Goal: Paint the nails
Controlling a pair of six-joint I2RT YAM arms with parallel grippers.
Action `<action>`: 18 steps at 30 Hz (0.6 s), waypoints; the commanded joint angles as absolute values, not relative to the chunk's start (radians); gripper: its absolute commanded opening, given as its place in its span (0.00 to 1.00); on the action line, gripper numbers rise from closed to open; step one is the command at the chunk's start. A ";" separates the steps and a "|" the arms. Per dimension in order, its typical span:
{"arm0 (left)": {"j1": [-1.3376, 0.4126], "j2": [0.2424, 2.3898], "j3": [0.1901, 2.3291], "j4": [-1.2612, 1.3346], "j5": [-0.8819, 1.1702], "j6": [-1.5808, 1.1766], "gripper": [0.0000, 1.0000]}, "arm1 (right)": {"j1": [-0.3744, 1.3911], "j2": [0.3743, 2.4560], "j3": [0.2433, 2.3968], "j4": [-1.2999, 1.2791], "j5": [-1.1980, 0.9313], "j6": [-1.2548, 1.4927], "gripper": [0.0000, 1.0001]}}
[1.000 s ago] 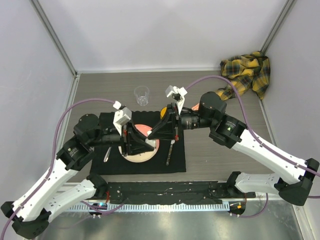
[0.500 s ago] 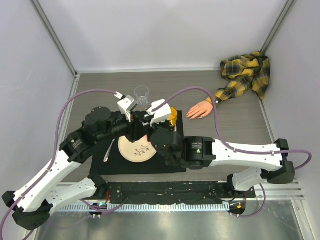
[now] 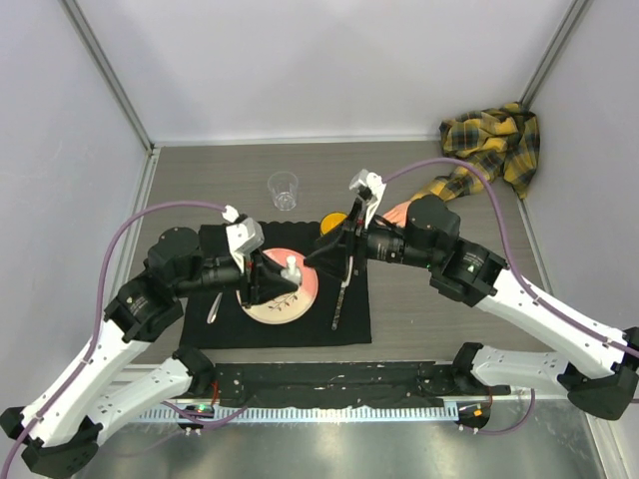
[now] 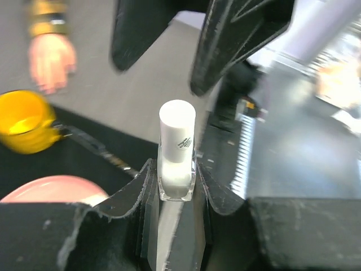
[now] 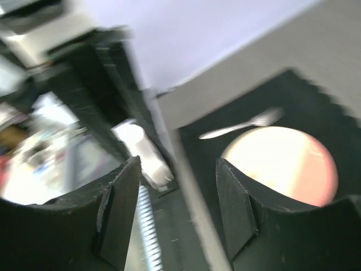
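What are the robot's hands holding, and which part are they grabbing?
The left gripper pinches the little bottle by its clear lower body, white cap sticking up. The right gripper is open, holding nothing.

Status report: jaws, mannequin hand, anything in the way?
Left jaws shut on white-capped bottle; right jaws open near its cap. Mannequin hand untouched; right arm overhangs it.

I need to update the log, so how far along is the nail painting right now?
Early. Done: the left gripper is shut on the bottle, upright. In hand: the open right gripper sits near its white cap, which is on. Left: uncapping and painting the nails of the mannequin hand.
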State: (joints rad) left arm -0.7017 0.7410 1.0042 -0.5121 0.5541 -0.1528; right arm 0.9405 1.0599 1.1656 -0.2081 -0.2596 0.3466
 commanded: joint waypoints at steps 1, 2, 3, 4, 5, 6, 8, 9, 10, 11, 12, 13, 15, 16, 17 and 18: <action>-0.704 0.733 0.962 -0.400 0.844 -0.199 0.00 | 0.916 1.054 1.123 0.036 -0.757 0.446 0.61; -0.703 0.732 0.957 -0.390 0.847 -0.205 0.00 | 0.913 1.054 1.108 0.075 -0.781 0.471 0.61; -0.704 0.726 0.954 -0.367 0.854 -0.224 0.00 | 0.911 1.060 1.103 0.128 -0.799 0.507 0.61; -0.704 0.724 0.948 -0.356 0.873 -0.232 0.00 | 0.911 1.063 1.104 0.138 -0.811 0.517 0.61; -0.704 0.724 0.945 -0.342 0.887 -0.242 0.00 | 0.910 1.071 1.112 0.147 -0.819 0.523 0.60; -0.703 0.723 0.943 -0.316 0.899 -0.259 0.00 | 0.910 1.084 1.114 0.167 -0.830 0.540 0.56; -0.704 0.719 0.943 -0.293 0.904 -0.273 0.00 | 0.910 1.103 1.117 0.189 -0.860 0.561 0.51; -0.703 0.718 0.943 -0.290 0.907 -0.278 0.00 | 0.910 1.111 1.117 0.198 -0.865 0.569 0.49; -0.704 0.721 0.946 -0.290 0.910 -0.281 0.00 | 0.910 1.123 1.118 0.204 -0.868 0.575 0.47; -0.704 0.722 0.948 -0.285 0.919 -0.282 0.00 | 0.910 1.129 1.118 0.204 -0.867 0.574 0.46; -0.704 0.721 0.950 -0.281 0.923 -0.285 0.00 | 0.910 1.134 1.120 0.204 -0.867 0.575 0.45; -0.703 0.722 0.950 -0.278 0.926 -0.291 0.00 | 0.911 1.140 1.121 0.204 -0.865 0.572 0.45; -0.704 0.724 0.950 -0.268 0.933 -0.299 0.00 | 0.910 1.144 1.123 0.206 -0.865 0.572 0.45; -0.704 0.726 0.950 -0.268 0.934 -0.304 0.00 | 0.910 1.146 1.124 0.206 -0.864 0.572 0.45; -0.703 0.727 0.950 -0.264 0.937 -0.304 0.00 | 0.910 1.152 1.130 0.206 -0.864 0.572 0.45; -0.703 0.727 0.953 -0.262 0.937 -0.305 0.00 | 0.910 1.155 1.134 0.206 -0.864 0.572 0.44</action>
